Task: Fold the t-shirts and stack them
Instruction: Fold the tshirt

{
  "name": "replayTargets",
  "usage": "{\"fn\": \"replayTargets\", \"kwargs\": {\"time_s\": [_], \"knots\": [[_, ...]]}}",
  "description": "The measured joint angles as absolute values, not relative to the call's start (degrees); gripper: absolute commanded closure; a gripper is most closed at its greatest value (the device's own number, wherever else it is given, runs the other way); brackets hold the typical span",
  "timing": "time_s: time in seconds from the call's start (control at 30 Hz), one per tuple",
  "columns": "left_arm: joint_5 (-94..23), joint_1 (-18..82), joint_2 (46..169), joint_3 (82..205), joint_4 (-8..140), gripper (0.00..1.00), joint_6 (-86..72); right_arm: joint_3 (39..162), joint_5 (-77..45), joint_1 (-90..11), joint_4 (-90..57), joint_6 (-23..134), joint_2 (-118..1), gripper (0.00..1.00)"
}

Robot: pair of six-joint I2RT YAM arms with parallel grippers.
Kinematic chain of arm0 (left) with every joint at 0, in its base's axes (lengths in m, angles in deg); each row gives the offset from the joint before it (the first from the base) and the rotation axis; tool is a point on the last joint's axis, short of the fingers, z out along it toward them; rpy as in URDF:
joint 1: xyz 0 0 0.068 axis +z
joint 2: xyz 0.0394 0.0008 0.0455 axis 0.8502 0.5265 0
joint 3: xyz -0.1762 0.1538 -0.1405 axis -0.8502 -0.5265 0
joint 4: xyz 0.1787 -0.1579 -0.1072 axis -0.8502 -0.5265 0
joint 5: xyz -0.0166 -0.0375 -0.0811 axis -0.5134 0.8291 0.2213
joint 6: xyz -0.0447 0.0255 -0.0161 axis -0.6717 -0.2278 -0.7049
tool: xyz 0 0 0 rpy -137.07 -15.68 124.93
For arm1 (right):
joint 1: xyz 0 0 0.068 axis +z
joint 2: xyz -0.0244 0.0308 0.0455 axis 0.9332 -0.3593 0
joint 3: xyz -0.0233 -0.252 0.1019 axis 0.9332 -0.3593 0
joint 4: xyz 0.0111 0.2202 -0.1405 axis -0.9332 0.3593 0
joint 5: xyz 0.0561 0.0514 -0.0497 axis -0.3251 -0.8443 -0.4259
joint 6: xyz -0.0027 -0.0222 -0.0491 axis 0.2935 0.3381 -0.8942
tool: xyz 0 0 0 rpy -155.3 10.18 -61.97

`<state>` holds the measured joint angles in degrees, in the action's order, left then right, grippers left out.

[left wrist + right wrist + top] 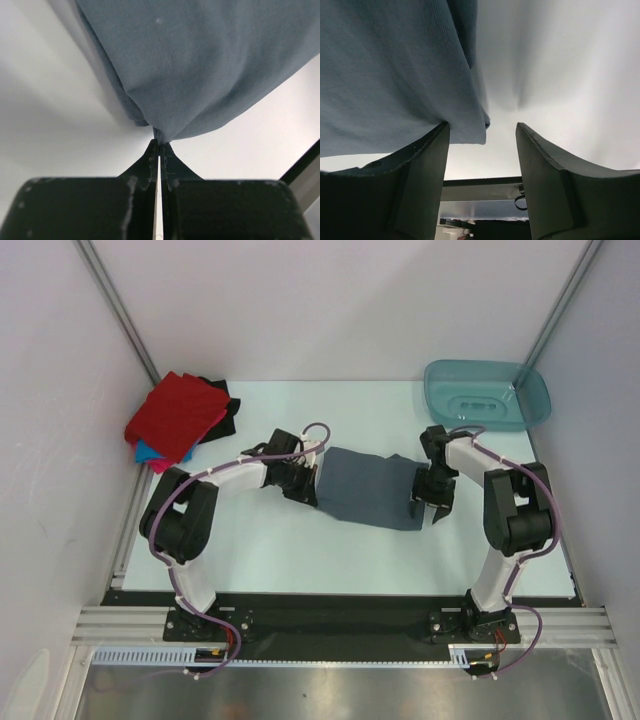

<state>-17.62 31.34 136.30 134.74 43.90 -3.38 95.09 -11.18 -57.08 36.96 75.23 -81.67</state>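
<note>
The plain slate grey-blue soft cloth t-shirt lies as a slightly rumpled oblong at the middle of the pale table, between the two arms. The left claw is closed tight on a small pucker of the shirt's left edge. The right claw stands well open at the right edge and holds nothing, the cloth's corner lying against one finger rather than between both. If the left side lifts alone, the shirt will likely drag and bunch; so thin a pinch may also slip, or the right may close beside the hem. A wide swing could disturb the folded red t-shirt on the far-left pile; the teal plastic tub sits well apart
</note>
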Motion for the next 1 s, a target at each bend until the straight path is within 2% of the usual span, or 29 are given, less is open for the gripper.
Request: {"fn": "replayTargets", "kwargs": {"time_s": [0.33,0.43,0.47,0.53,0.57,0.63,1.0], "knots": [[-19.59,31.75,136.3,135.68,40.49,0.98,-0.21,94.3,-13.04,-55.57,35.45,75.67,-84.01,0.41],[-19.57,31.75,136.33,135.68,40.29,0.98,-0.16,93.58,-14.74,-55.71,34.14,75.56,-84.01,0.5],[-19.57,31.75,136.37,135.68,40.23,0.99,-0.16,93.38,-15.6,-55.82,33.62,75.58,-84.03,0.6],[-19.57,31.75,136.44,135.68,40.14,0.99,-0.16,93.14,-17.32,-55.95,32.63,75.6,-84.16,0.71],[-19.57,31.75,136.48,135.68,40.12,0.99,-0.16,93.14,-18.33,-55.97,32.2,75.74,-84.33,0.86],[-19.57,31.75,136.57,135.68,40.1,0.99,-0.16,93.12,-19.75,-56.01,31.67,75.78,-84.42,1.0],[-19.52,31.8,137.62,135.68,40.1,0.99,0.16,94.91,-15.53,-55.09,34.3,76.96,-85.06,1.0]]}}
